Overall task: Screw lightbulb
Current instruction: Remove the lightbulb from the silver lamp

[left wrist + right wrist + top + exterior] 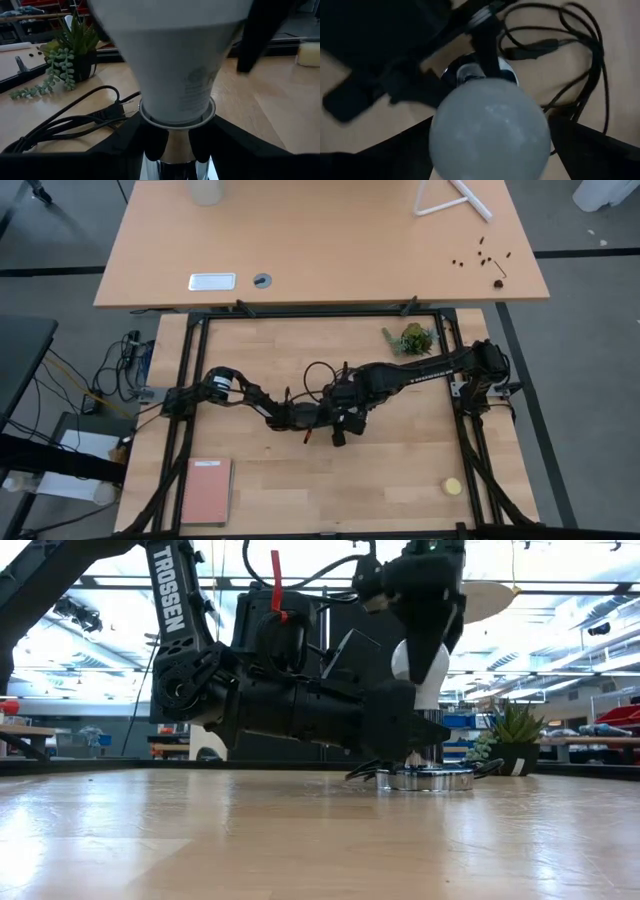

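Note:
The white lightbulb (420, 665) stands upright, its screw end down in the socket stem of the round silvery disc (432, 780), which lies on the table's middle. My right gripper (421, 648) comes down from above and is shut on the bulb. It also shows in the right wrist view (490, 150). My left gripper (175, 150) lies low along the table, coming from the left, and is shut on the socket stem just under the bulb's neck. In the high view both grippers meet at the table's middle (340, 415) and hide the bulb. My left gripper pinches the shiny socket stem (176, 159) between its two fingers (154, 145), just below the bulb's neck. It comes in level from the table's left. The disc stays flat on the table. My right gripper pinches the bulb's round head (490, 125) between its two fingers (407, 147). The fingers point down from above. The bulb stands upright, its narrow end (176, 107) in the socket.
A thin black cord (580, 65) loops on the table beside the disc. A small potted plant (412, 338) stands at the far right. A flat yellow round thing (453, 487) lies near right, a red notebook (205, 490) near left.

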